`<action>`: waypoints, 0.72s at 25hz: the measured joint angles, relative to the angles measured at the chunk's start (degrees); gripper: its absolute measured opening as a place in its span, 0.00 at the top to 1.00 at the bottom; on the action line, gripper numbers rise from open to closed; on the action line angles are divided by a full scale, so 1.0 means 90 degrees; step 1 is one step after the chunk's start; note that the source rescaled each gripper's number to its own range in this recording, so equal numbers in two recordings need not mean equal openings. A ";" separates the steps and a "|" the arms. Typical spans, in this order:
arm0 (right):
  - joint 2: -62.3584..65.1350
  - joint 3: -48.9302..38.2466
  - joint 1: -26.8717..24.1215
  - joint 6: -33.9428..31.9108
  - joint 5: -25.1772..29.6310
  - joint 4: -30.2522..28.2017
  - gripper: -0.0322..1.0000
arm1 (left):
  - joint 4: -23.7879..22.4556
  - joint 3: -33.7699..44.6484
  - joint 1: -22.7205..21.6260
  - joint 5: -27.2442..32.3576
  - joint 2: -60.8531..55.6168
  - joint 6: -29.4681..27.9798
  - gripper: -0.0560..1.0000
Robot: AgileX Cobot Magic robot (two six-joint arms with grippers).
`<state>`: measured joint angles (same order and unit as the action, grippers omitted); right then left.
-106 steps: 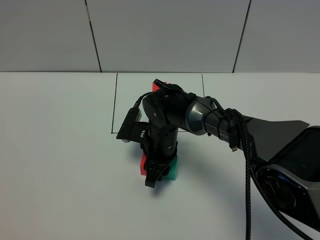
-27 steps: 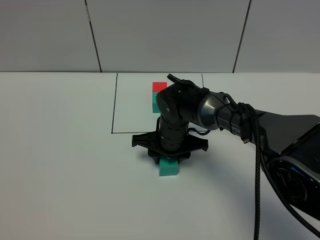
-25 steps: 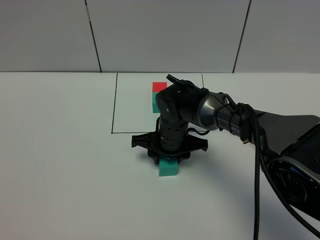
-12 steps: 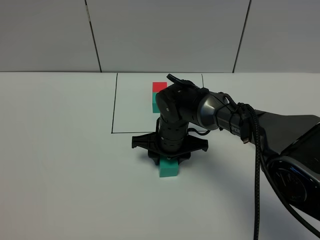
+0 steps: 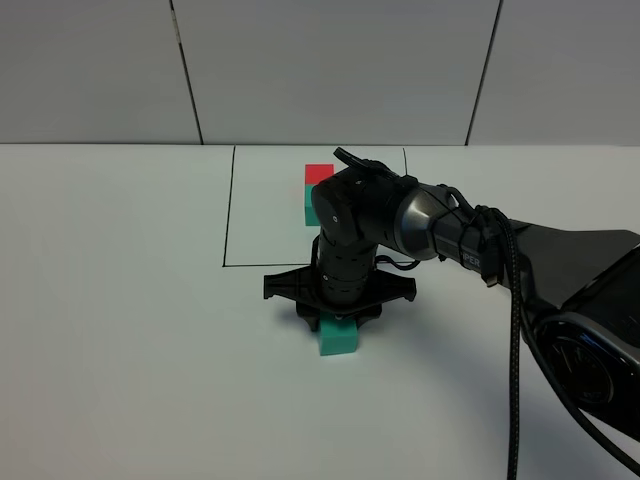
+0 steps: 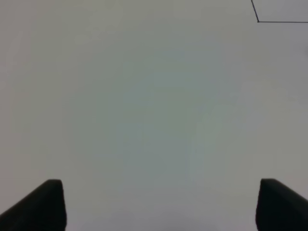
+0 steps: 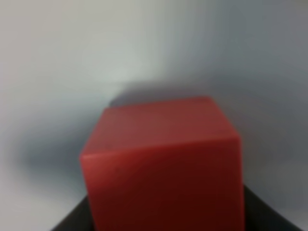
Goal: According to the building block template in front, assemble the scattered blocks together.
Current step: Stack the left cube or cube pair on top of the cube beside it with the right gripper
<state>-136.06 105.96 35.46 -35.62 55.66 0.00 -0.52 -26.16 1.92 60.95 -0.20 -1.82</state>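
The template (image 5: 318, 175), a red cube joined to a teal one inside a black drawn rectangle, lies at the back of the table, its teal half partly behind my right arm. My right gripper (image 5: 337, 318) points straight down just in front of that rectangle. It is shut on the red cube (image 7: 161, 159), which fills the right wrist view and is hidden in the high view. The teal cube (image 5: 337, 339) sits on the table right at the gripper's near side. My left gripper (image 6: 163, 204) is open over bare table.
The white table (image 5: 120, 300) stretches wide to the left and front. A corner of the rectangle's black line (image 6: 258, 20) shows in the left wrist view. The right arm and its cable (image 5: 500, 290) cross the right side of the table.
Over the last second nothing has visibly moved. Since about four seconds ago the right wrist has turned, and the red cube seen beside the teal one is now hidden under the gripper.
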 joint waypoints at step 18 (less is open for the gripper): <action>0.0000 0.0006 0.0007 0.0371 0.0007 0.0075 0.68 | -0.0142 0.0000 0.0000 0.0000 0.0000 0.0000 0.20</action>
<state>-136.06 106.02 35.53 -32.29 55.72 0.67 -1.80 -26.16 1.92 60.95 -0.20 -1.82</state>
